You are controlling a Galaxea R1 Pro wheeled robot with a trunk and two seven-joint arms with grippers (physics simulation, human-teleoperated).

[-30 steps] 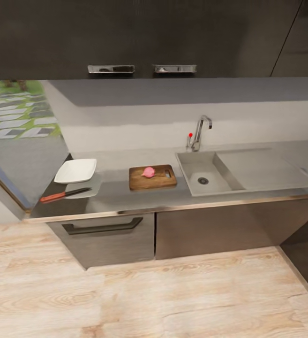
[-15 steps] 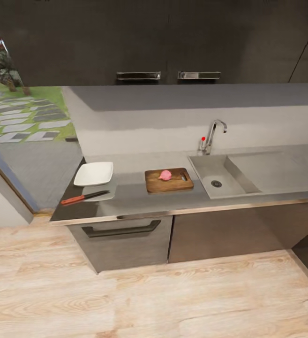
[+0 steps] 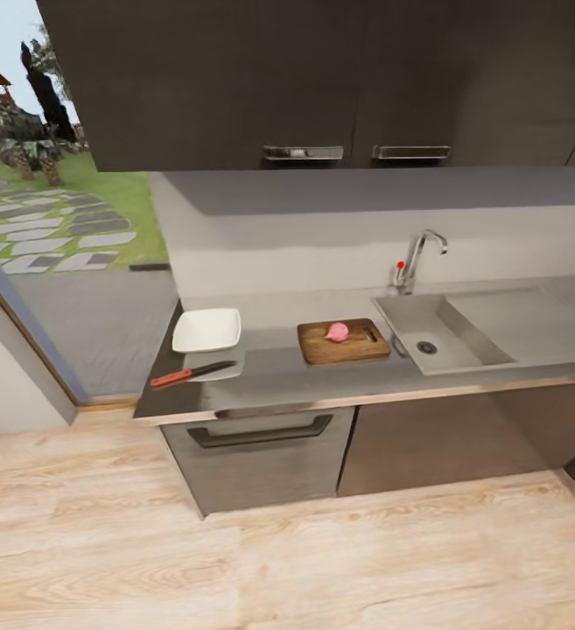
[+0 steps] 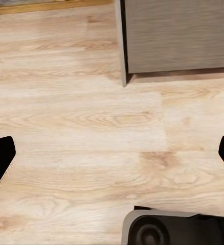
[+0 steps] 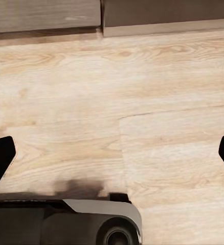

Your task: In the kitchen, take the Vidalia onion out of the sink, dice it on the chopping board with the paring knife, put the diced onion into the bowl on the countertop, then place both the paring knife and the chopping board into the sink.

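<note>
Onion (image 3: 338, 331) out of sink (image 3: 427, 337), whole on board (image 3: 343, 342). Knife (image 3: 191, 374) untouched beside bowl (image 3: 206, 331). Left gripper (image 4: 112, 158) and right gripper (image 5: 112, 158) spread wide, empty. Dicing, bowling, sinking left.

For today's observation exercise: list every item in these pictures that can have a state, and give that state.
Vidalia onion: whole, on the chopping board.
Chopping board: flat on the countertop.
Paring knife: lying in front of the bowl.
Bowl: empty.
Sink: empty.
Left pincer: open.
Right pincer: open.
</note>
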